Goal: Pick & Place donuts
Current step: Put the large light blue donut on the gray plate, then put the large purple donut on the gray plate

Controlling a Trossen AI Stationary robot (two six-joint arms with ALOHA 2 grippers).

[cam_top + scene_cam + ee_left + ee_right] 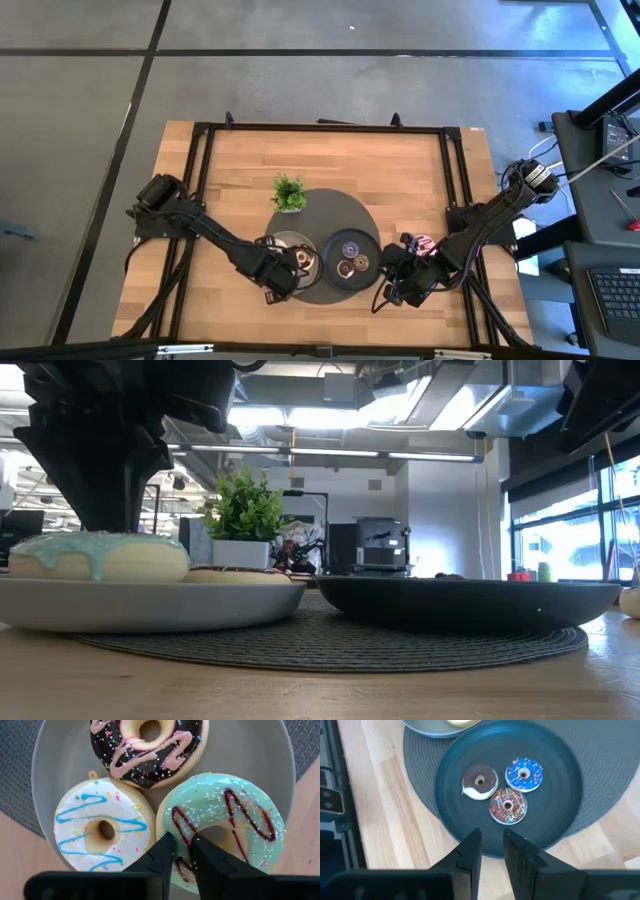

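Three donuts lie flat on the grey plate [60,765]: a chocolate one with pink drizzle [147,747], a white one with blue drizzle [102,830] and a green one with dark red drizzle [225,825]. My left gripper [182,842] stands over the green donut's rim, fingers almost together. Three tinier donuts sit on the dark plate [560,795]: brown and white [480,781], blue [524,774] and sprinkled brown [508,806]. My right gripper [491,834] hovers at that plate's near-right rim with its fingers drawn together and nothing between them. A pink donut [423,243] lies on the table beside the right arm. My left gripper points down at the green donut's rim [172,820], on the side next to the white donut. Its own fingers hide the spot, so I cannot tell whether they touch it. The donut lies flat on the grey plate.
Both plates sit on a round dark woven mat [340,215]. A small green plant in a white pot [289,192] stands at the mat's far left edge. A black frame runs around the wooden table [420,170], with bare wood on the far half.
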